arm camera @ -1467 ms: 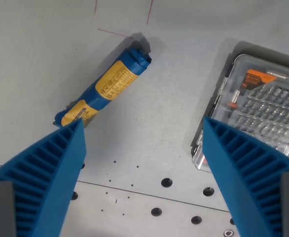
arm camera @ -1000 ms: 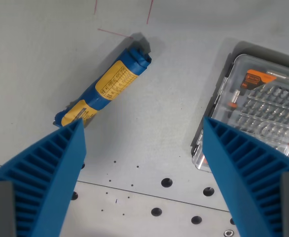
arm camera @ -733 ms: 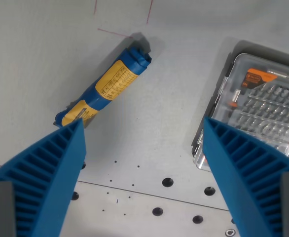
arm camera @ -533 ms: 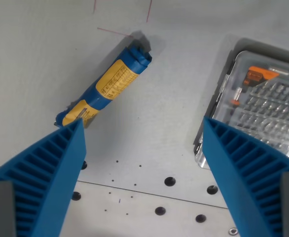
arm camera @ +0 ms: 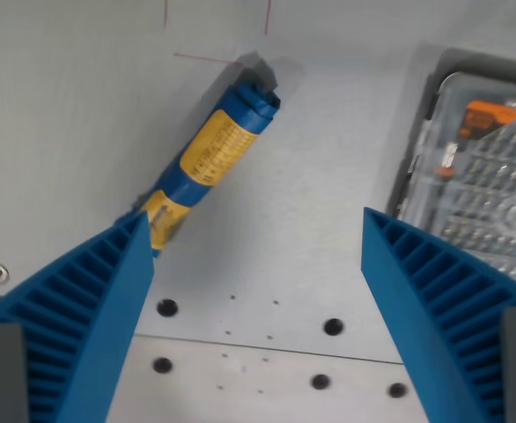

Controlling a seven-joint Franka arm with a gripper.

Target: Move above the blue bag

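The blue bag (arm camera: pixel 212 156) is a rolled blue pack with a yellow label. It lies slanted on the grey table in the upper left of the wrist view. Its lower end is hidden behind my left finger (arm camera: pixel 82 326). My gripper (arm camera: pixel 254 238) is open and empty, with its two blue ribbed fingers spread wide at the bottom corners. The bag lies mostly in line with the wrist view's left half of the gap between the fingers, and above it.
A clear plastic case of screwdriver bits (arm camera: pixel 482 181) with an orange part lies at the wrist view's right, partly behind my right finger (arm camera: pixel 443 326). Thin red lines (arm camera: pixel 207 57) mark the table above the bag. Screw holes (arm camera: pixel 165 307) dot the table near the bottom.
The camera has moved: the whole scene has shifted to the wrist view's right and grown a little larger. The bag now sits nearer the middle. The gripper stays open.
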